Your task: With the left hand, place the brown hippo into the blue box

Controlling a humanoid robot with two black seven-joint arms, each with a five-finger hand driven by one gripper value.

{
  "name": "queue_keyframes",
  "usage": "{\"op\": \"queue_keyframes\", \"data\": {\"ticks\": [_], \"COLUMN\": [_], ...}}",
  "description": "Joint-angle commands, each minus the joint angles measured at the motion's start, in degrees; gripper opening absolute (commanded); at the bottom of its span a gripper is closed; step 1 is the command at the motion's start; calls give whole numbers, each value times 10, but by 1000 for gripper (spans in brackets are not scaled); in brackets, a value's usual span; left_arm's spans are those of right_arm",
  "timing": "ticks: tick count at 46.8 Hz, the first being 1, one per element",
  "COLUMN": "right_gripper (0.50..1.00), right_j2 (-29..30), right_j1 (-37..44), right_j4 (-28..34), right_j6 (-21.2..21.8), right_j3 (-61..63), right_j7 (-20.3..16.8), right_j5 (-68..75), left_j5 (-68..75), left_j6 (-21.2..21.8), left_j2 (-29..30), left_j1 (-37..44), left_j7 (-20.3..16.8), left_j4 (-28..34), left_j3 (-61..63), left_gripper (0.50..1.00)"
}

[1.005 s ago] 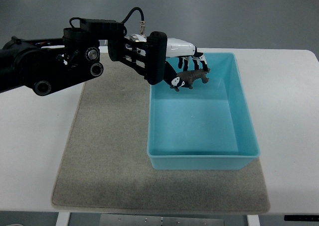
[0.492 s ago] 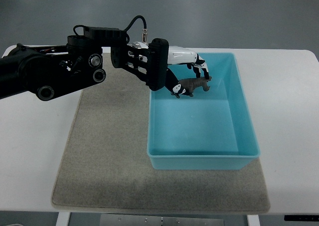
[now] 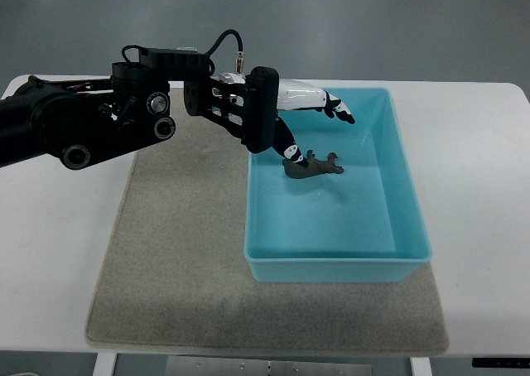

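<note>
The brown hippo [image 3: 313, 166] lies on its side on the floor of the blue box [image 3: 412, 227], near the box's far left part. My left hand [image 3: 319, 127] reaches in from the left over the box's far left corner, just above the hippo. Its fingers [image 3: 341, 109] are spread out and hold nothing; the thumb [image 3: 290, 151] points down beside the hippo. The right arm is out of view.
The blue box stands on a grey mat [image 3: 182, 252] on a white table [image 3: 480, 194]. The black left arm [image 3: 91, 123] stretches across the table's far left part above the mat's far edge.
The hand held the hippo above the box, then spread its fingers; the hippo dropped onto the box floor and tipped over. The arm has barely moved.
</note>
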Motion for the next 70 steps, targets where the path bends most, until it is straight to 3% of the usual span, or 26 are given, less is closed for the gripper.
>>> {"op": "queue_keyframes", "data": {"ticks": [1, 6, 9, 11, 21, 24, 39, 52, 70], "right_gripper": [936, 936, 936, 936, 936, 936, 936, 936, 936], "right_j2": [0, 0, 0, 0, 0, 0, 0, 0, 0], "right_j1": [0, 0, 0, 0, 0, 0, 0, 0, 0], "right_j4": [0, 0, 0, 0, 0, 0, 0, 0, 0], "right_j6": [0, 0, 1, 0, 0, 1, 1, 0, 1], "right_j3": [0, 0, 0, 0, 0, 0, 0, 0, 0], "right_j7": [0, 0, 0, 0, 0, 0, 0, 0, 0], "right_j5": [0, 0, 0, 0, 0, 0, 0, 0, 0], "left_j5": [-1, -4, -10, -16, -110, -144, -287, -506, -697], "left_j6": [9, 38, 51, 56, 61, 61, 61, 61, 61], "left_j2": [2, 3, 3, 3, 3, 5, 7, 2, 0], "left_j1": [-2, -2, -3, -4, -14, -13, -13, -11, 1], "left_j7": [-1, -2, -2, -2, -5, -9, -12, -12, -12], "left_j4": [12, 35, 51, 61, 115, 130, 201, 246, 257], "left_j3": [-1, -1, -1, -2, -3, -3, -3, -3, -3], "left_gripper": [887, 889, 949, 956, 962, 994, 996, 996, 996]}}
